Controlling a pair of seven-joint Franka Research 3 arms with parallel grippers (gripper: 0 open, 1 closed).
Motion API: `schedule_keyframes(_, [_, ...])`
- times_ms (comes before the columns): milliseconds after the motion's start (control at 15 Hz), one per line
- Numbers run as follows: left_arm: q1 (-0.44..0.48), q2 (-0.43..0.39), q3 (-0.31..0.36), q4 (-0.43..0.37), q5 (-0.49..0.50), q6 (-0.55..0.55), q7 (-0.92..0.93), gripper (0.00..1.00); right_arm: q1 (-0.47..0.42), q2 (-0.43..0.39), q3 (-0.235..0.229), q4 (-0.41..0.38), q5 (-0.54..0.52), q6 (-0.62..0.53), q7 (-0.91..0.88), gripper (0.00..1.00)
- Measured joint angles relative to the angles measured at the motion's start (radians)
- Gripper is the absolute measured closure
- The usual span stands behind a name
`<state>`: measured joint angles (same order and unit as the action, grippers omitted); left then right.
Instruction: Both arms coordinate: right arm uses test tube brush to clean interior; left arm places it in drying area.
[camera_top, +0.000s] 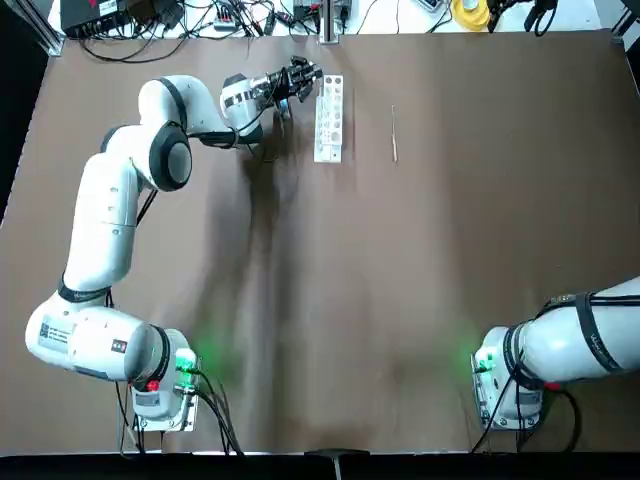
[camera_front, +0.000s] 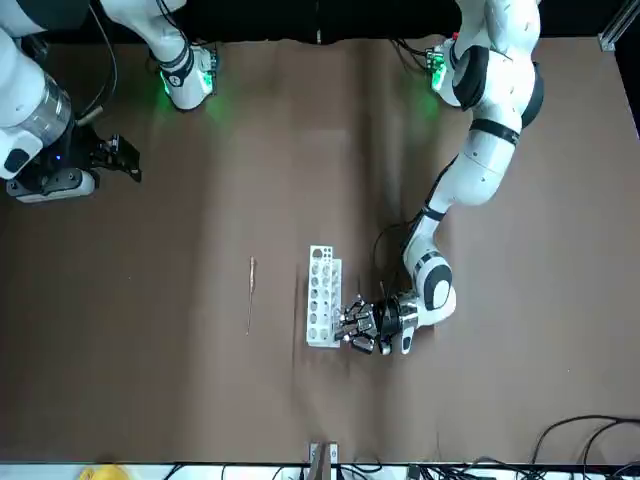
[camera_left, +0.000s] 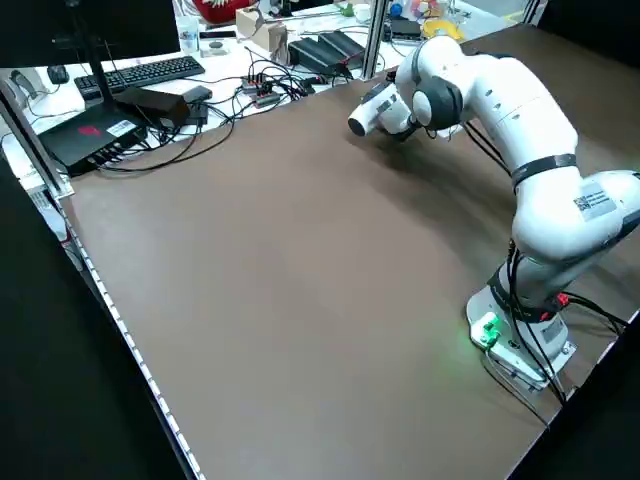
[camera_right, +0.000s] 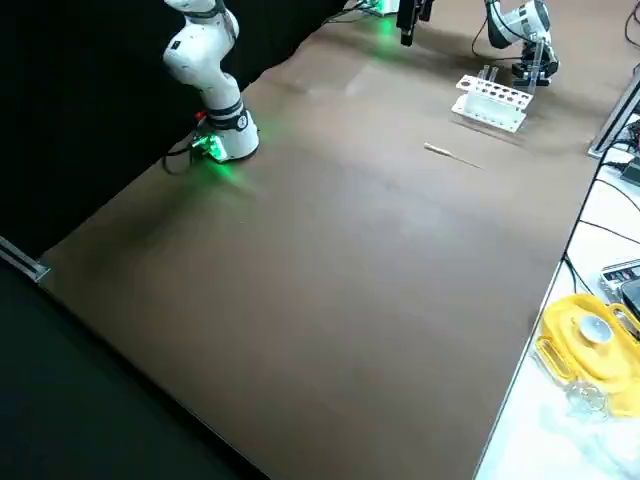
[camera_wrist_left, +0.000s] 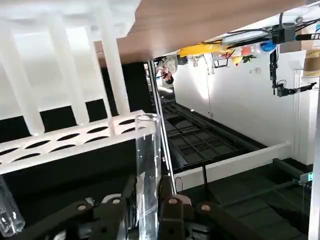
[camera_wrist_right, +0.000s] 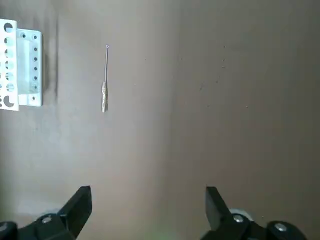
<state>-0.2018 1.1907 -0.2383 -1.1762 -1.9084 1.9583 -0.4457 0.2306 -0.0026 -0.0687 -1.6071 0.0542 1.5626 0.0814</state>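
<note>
from the top, the left gripper (camera_top: 300, 78) sits right beside the white drying rack (camera_top: 329, 118) at the far side of the tabletop (camera_top: 400, 300), with the test tube brush (camera_top: 394, 134) lying near the rack's other side. left wrist cam shows its fingers (camera_wrist_left: 172, 210) clenched on a clear glass tube (camera_wrist_left: 148, 170) next to the rack. right wrist cam has the right gripper (camera_wrist_right: 148, 207) spread wide open, holding nothing, high above the brush.

I am seeing the thin test tube brush (camera_top: 394, 133) lying flat on the table. The white drying area (camera_top: 329, 117) is standing just beside it.

white rack (camera_top: 329, 118) with round holes, brown table (camera_top: 400, 280), pale brush (camera_top: 394, 133).
</note>
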Motion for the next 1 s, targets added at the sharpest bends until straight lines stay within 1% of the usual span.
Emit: schedule_keyframes(1000, [0.0, 0.0, 0.008, 0.003, 0.0, -0.02, -0.007, 0.77, 0.0, 0.0, -0.001, 0.0, 0.0, 0.0, 0.0, 0.0])
